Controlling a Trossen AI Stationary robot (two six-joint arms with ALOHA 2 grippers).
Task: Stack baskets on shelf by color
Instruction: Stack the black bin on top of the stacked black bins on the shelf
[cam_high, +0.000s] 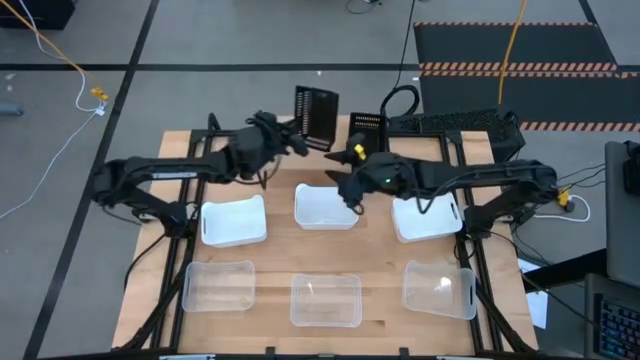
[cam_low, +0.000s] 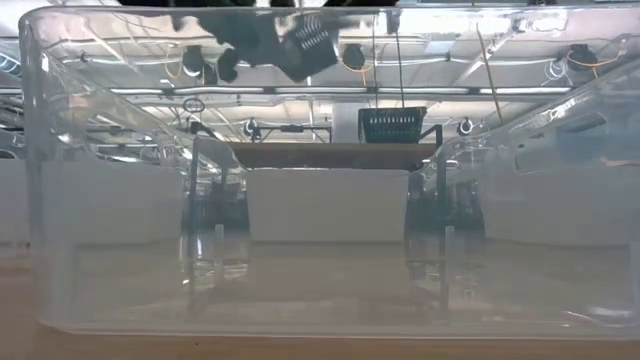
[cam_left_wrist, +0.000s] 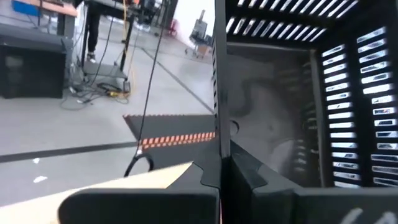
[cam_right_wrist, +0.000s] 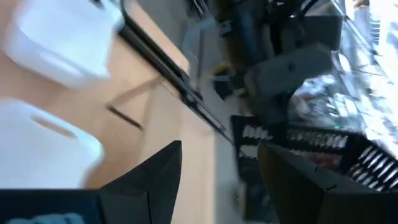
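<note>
My left gripper is shut on a black slatted basket, held in the air over the table's far edge; the low view shows this basket high up. A second black basket stands by its bottom on the shelf. Three white baskets sit in a row at mid-table, and three clear baskets sit along the near edge. My right gripper hangs open above the middle white basket's far side, with nothing between its fingers. My left gripper pinches one side wall of the black basket at its rim, one finger inside the basket and one outside. The fingers lie level and come from the table's left. The basket is lifted clear and tipped on its side.
A clear basket wall fills the low view right in front of the camera. Black frame rails run along the table's left and right sides. Cables and dark gear lie behind the far right corner.
</note>
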